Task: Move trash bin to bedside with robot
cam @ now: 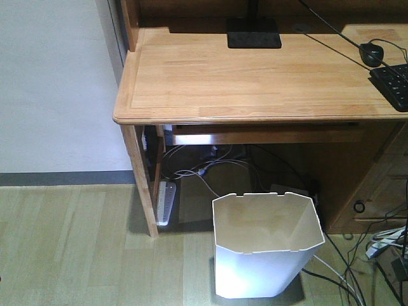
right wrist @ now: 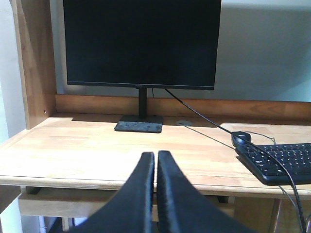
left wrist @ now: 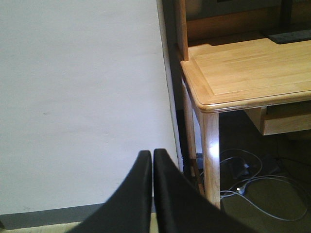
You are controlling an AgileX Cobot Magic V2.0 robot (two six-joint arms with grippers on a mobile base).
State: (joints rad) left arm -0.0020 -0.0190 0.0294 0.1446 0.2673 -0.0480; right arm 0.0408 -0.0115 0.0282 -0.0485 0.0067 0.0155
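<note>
The white trash bin (cam: 264, 252) stands upright on the wooden floor in front of the desk's knee space, seen in the front view; it looks empty. No bed or bedside shows in any view. My left gripper (left wrist: 153, 154) is shut with nothing between its black fingers, pointing at the white wall beside the desk's left leg. My right gripper (right wrist: 156, 156) is shut and empty too, held in front of the desk's front edge, facing the monitor. Neither gripper shows in the front view, and the bin shows in neither wrist view.
A light wooden desk (cam: 255, 76) carries a black monitor (right wrist: 141, 43) on its stand, a mouse (cam: 371, 53) and a keyboard (cam: 394, 81). Cables (cam: 204, 169) and a power strip (cam: 166, 203) lie under the desk. More cables (cam: 382, 245) trail at the right. White wall (cam: 57, 83) at left.
</note>
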